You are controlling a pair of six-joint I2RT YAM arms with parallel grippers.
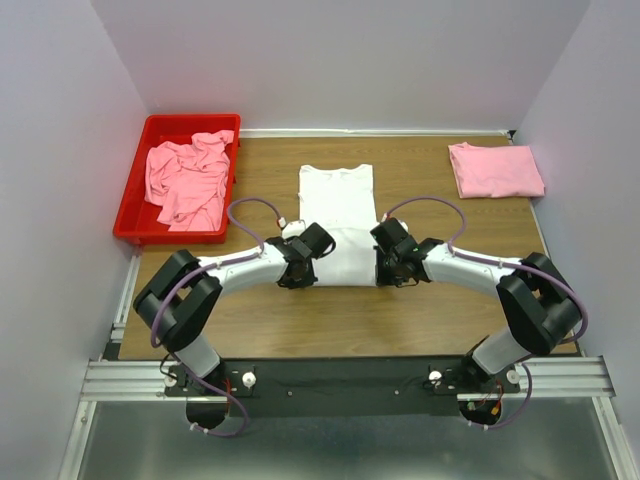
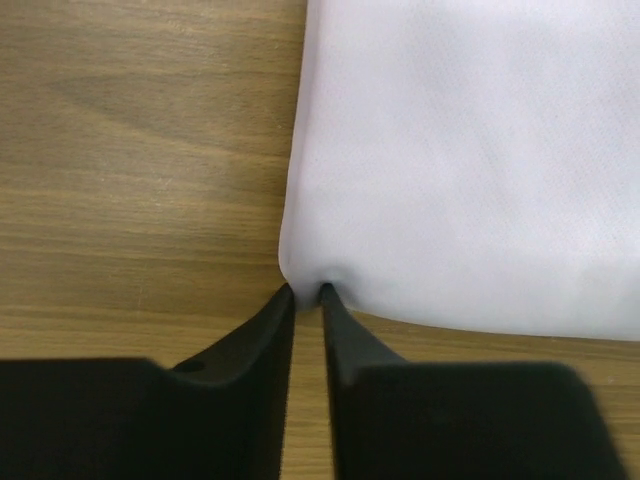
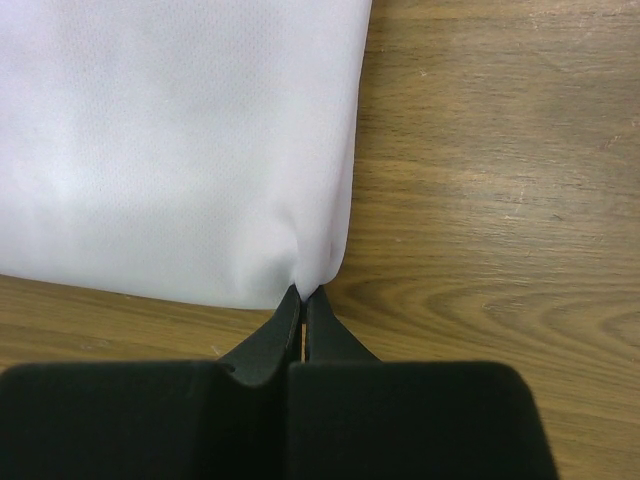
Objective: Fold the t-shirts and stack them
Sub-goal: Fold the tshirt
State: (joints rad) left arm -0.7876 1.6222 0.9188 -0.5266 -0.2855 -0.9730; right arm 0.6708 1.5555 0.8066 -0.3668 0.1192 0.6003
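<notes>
Matt white cloth t-shirt on smooth, grained wooden table

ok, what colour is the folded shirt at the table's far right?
The folded shirt is light pink; top external view.

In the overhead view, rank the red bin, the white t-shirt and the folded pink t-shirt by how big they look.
Largest to smallest:
1. red bin
2. white t-shirt
3. folded pink t-shirt
All three sit at a similar distance from the camera, so the ranking seems fair.
</notes>
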